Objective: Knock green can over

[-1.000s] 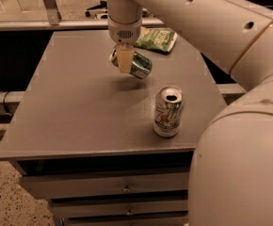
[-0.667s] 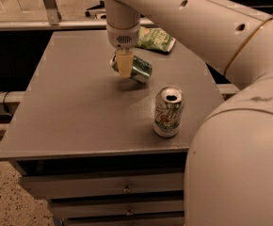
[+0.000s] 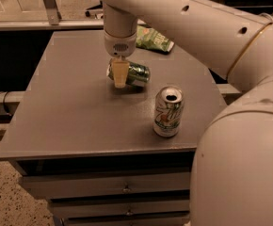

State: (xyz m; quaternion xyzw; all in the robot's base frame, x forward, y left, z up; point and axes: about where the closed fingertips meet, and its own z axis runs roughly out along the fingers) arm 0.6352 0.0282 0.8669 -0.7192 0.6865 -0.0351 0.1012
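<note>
The green can (image 3: 135, 74) lies on its side on the grey table (image 3: 70, 112), back of centre, with its silver top pointing left. My gripper (image 3: 120, 75) hangs straight down from the arm and sits at the can's left end, touching or just in front of it. The gripper hides part of the can's side.
A paler white-and-green can (image 3: 168, 111) stands upright near the table's front right. A green crisp bag (image 3: 154, 39) lies at the back edge. My arm (image 3: 212, 36) sweeps over the right side. Drawers (image 3: 127, 187) sit under the table top.
The gripper has come lower and slightly left. The green can went from tilted at the gripper to lying flat on its side on the table.
</note>
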